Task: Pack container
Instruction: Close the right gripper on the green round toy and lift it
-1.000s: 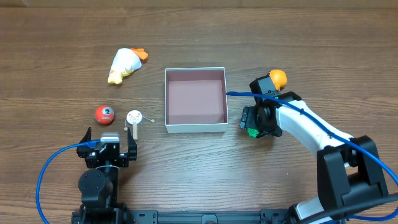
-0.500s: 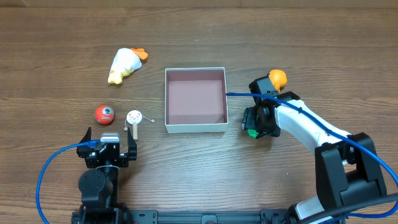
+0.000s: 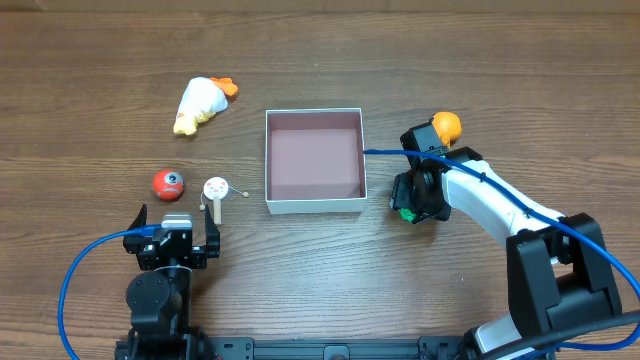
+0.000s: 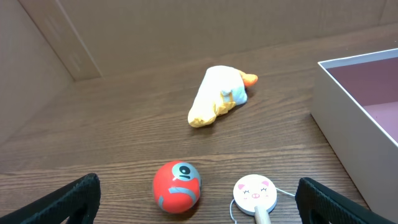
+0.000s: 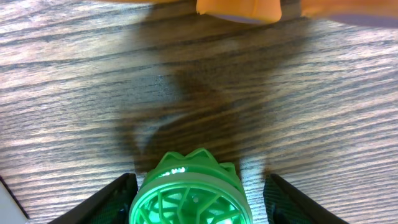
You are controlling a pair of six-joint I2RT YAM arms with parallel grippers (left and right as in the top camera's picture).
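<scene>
The container (image 3: 314, 205) is a shallow white-walled square box with a pinkish-brown floor, empty, at the table's middle; its left wall shows in the left wrist view (image 4: 348, 124). My right gripper (image 3: 408, 203) is low just right of the box, open, with its fingers on either side of a green lattice toy (image 5: 189, 193) on the wood; a thin gap shows at the right finger. My left gripper (image 3: 176, 222) is open and empty near the front left, in front of a red ball (image 4: 177, 186) and a white pig-face disc on a stick (image 4: 254, 191).
An orange toy (image 3: 446, 126) lies right of the box, behind my right gripper. A yellow-white plush duck (image 3: 203, 102) lies at the back left. The red ball (image 3: 169, 184) and pig disc (image 3: 215, 187) lie left of the box. Blue cables trail from both arms.
My right gripper has closed slightly around the green toy. The left arm and the other toys have not moved.
</scene>
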